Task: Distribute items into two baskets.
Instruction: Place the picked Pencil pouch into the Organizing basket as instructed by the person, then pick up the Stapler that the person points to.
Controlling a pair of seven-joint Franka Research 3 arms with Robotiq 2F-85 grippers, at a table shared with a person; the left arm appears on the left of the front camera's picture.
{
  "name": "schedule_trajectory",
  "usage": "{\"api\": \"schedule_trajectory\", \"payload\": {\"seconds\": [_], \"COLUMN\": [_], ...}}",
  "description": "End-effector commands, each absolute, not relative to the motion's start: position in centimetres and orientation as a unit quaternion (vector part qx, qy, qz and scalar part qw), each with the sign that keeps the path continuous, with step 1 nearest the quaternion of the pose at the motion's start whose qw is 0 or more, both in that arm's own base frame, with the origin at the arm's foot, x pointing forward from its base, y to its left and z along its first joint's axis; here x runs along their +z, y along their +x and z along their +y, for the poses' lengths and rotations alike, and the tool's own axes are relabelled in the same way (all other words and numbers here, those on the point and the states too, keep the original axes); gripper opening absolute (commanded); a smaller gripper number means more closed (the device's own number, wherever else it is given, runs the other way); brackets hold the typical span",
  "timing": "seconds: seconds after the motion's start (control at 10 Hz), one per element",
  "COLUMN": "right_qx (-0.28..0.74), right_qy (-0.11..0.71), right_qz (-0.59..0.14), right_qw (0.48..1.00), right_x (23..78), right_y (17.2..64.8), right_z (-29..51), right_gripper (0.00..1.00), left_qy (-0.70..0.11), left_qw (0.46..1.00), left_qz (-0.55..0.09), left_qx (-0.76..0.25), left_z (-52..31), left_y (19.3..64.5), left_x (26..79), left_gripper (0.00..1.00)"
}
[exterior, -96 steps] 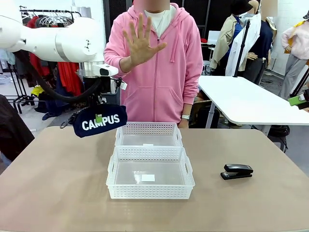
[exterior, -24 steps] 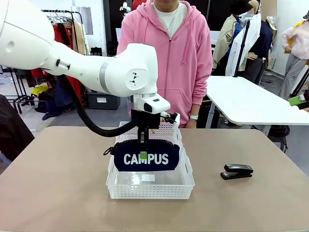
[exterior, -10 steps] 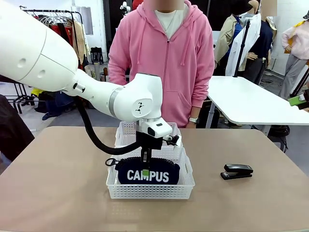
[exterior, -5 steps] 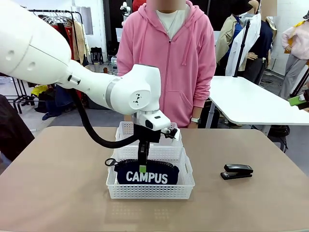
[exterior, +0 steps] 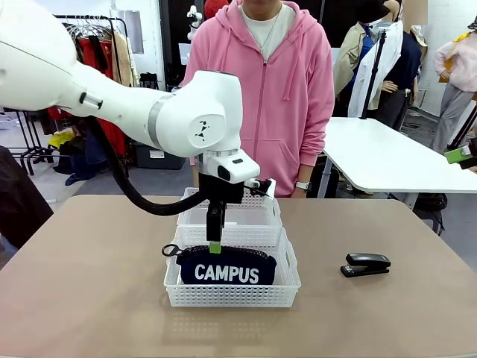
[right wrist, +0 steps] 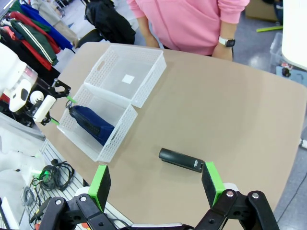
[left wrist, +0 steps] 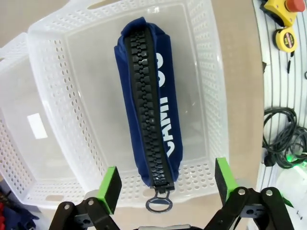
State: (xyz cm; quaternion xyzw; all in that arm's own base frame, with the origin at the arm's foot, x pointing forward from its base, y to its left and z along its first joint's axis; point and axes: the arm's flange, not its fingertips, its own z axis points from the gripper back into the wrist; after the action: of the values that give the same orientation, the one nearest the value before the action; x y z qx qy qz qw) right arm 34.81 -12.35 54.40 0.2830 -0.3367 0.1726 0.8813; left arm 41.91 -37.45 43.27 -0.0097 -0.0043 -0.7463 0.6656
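The navy "CAMPUS" pouch (exterior: 227,267) lies on its edge, zip up, inside the nearer, larger basket (exterior: 291,277). My left gripper (exterior: 215,245) hangs just above the pouch, open, holding nothing. In the left wrist view the pouch (left wrist: 151,115) lies lengthwise in the basket (left wrist: 211,72), below my left gripper (left wrist: 167,184), whose jaws stand spread wide. The smaller basket (exterior: 232,215) behind holds nothing. The black stapler (exterior: 365,264) lies on the table to the right. High above the table my right gripper (right wrist: 156,184) is open, with the stapler (right wrist: 181,160) and both baskets far below.
A person in a pink hoodie (exterior: 261,82) stands at the far edge behind the baskets, arms down. The tan table (exterior: 89,298) has bare room to the left and in front. Cables and tools (left wrist: 283,139) lie past the table's near edge.
My left gripper lowered the pouch into the nearer basket, let go and has risen a little. The pouch now rests in the basket. The stapler has not moved.
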Motion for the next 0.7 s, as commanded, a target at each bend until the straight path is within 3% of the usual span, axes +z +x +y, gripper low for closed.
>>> {"api": "schedule_trajectory", "payload": {"seconds": [0.0, 0.6], "right_qx": [0.177, 0.177], "right_qy": [0.294, 0.294], "right_qz": [-0.347, -0.347], "right_qw": [0.873, 0.873], "right_x": [54.5, 54.5], "right_y": [34.9, 34.9], "right_z": [-12.3, -12.3], "right_gripper": [1.0, 1.0], "left_qy": [-0.02, -0.011], "left_qw": [0.662, 0.667], "left_qz": [-0.022, -0.009], "left_qx": [-0.749, -0.745], "left_z": [-35.7, -37.1], "left_y": [41.0, 41.5], "left_x": [43.4, 43.7], "left_gripper": [1.0, 1.0]}}
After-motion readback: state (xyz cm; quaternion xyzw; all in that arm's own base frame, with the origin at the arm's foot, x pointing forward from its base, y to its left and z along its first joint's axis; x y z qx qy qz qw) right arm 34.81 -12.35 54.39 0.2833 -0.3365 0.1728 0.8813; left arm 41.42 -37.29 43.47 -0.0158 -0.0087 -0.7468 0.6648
